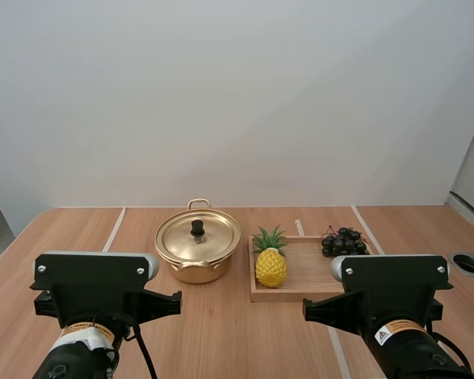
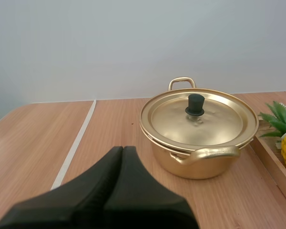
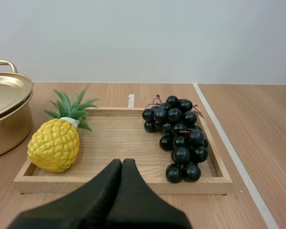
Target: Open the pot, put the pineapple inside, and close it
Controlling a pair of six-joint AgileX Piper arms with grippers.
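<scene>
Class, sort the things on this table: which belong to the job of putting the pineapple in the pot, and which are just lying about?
Belong to the job: pot; lid, sitting on the pot; pineapple.

Just lying about: bunch of grapes; wooden tray, which holds both fruits.

One pot (image 1: 198,254), one lid (image 1: 197,235), one pineapple (image 1: 270,261), one bunch of grapes (image 1: 344,242), one wooden tray (image 1: 308,272), two grippers.

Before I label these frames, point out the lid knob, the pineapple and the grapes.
lid knob (image 2: 196,103): left wrist view, black top.
pineapple (image 3: 53,145): right wrist view, yellow body.
grapes (image 3: 178,130): right wrist view, middle of bunch.
</scene>
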